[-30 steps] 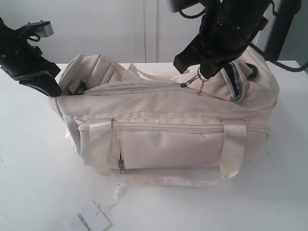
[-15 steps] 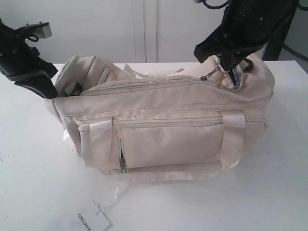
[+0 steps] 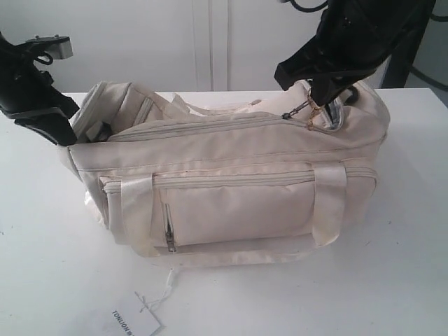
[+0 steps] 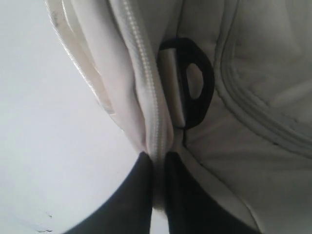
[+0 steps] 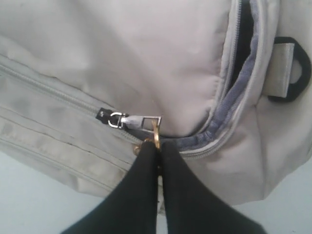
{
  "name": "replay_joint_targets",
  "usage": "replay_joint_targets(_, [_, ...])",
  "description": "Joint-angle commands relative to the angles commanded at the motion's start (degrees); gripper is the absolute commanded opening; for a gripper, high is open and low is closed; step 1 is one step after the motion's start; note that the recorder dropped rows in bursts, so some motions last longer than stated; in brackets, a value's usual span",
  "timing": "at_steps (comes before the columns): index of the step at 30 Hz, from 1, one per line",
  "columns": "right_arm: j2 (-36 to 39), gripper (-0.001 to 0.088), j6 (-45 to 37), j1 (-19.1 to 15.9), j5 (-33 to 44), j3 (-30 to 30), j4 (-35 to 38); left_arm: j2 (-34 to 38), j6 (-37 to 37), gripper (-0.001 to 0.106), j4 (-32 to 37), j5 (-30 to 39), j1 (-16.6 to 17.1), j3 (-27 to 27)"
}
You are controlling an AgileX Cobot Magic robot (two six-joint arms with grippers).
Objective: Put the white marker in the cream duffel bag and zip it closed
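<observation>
The cream duffel bag (image 3: 231, 175) lies on the white table, front pocket facing the camera. My left gripper (image 3: 68, 138) is at its left end, shut on the zipper tape (image 4: 153, 117) there, next to a black D-ring (image 4: 195, 83). My right gripper (image 3: 316, 96) is over the bag's right top, shut on the gold ring pull (image 5: 156, 139) of the top zipper's slider (image 5: 139, 120). The zipper is closed to the left of the slider; past it a short stretch gapes, showing dark lining (image 5: 242, 58). The white marker is out of view.
A white paper hang tag (image 3: 131, 322) on a string lies at the table's front edge, left of centre. A light wall stands behind the table. The right arm's dark bulk hangs over the bag's right end.
The right gripper has drawn the slider to the right along the top zipper, shrinking the open gap. The whole bag has then slid a little left. The left gripper kept its pinch.
</observation>
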Motion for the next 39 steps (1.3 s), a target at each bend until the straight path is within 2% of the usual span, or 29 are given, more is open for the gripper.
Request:
replay_joint_targets(4, [0.0, 0.0, 0.0, 0.0, 0.0, 0.0, 1.3, 0.0, 1.0, 0.0, 2.4, -1.2, 0.0, 0.0])
replay_joint_targets(10, [0.0, 0.0, 0.0, 0.0, 0.0, 0.0, 1.6, 0.0, 1.0, 0.0, 2.4, -3.7, 0.0, 0.0])
replay_joint_targets(18, [0.3, 0.0, -0.4, 0.0, 0.0, 0.0, 1.6, 0.0, 0.5, 0.0, 1.6, -3.0, 0.0, 0.0])
replay_joint_targets(21, [0.5, 0.0, -0.4, 0.0, 0.0, 0.0, 2.5, 0.0, 0.5, 0.012, 1.5, -2.8, 0.0, 0.0])
replay_joint_targets(26, [0.5, 0.0, -0.4, 0.0, 0.0, 0.0, 4.2, 0.0, 0.8, 0.047, 1.2, -2.3, 0.0, 0.0])
replay_joint_targets(29, [0.5, 0.0, -0.4, 0.0, 0.0, 0.0, 4.4, -0.1, 0.8, 0.059, 0.1, -1.6, 0.0, 0.0])
replay_joint_targets(33, [0.6, 0.0, -0.4, 0.0, 0.0, 0.0, 5.7, -1.9, 0.8, 0.065, -1.0, -1.6, 0.0, 0.0])
replay_joint_targets(39, [0.6, 0.0, -0.4, 0.0, 0.0, 0.0, 6.7, -7.7, 1.5, 0.064, -1.2, -1.0, 0.0, 0.0])
